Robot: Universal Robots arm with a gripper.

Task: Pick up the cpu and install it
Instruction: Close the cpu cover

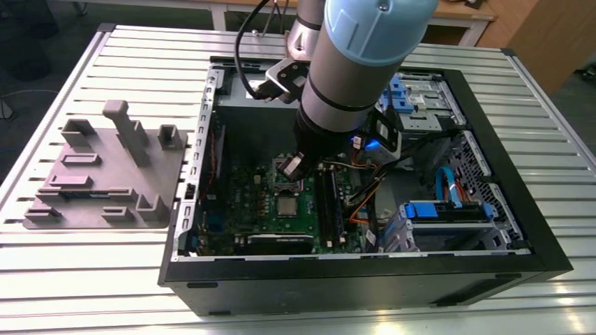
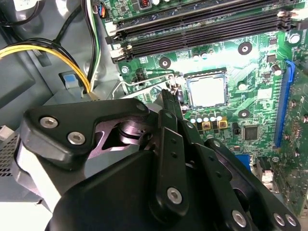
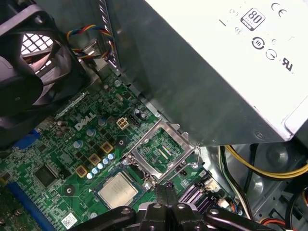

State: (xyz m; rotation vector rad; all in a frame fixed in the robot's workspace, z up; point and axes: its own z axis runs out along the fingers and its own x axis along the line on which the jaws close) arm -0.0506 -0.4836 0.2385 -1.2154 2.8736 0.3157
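Sitting flat in the motherboard socket, the cpu (image 3: 117, 190) shows beside the raised load frame (image 3: 161, 149), the gripper (image 3: 166, 190) hovering close with fingers pressed together, their tips partly cut off.

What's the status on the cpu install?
Pincer shut, empty, above the motherboard. Cpu seated in socket, load frame raised open. Nothing in the way.

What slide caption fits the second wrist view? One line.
Small silver-grey square cpu seated in the green motherboard, black gripper poised beside it.
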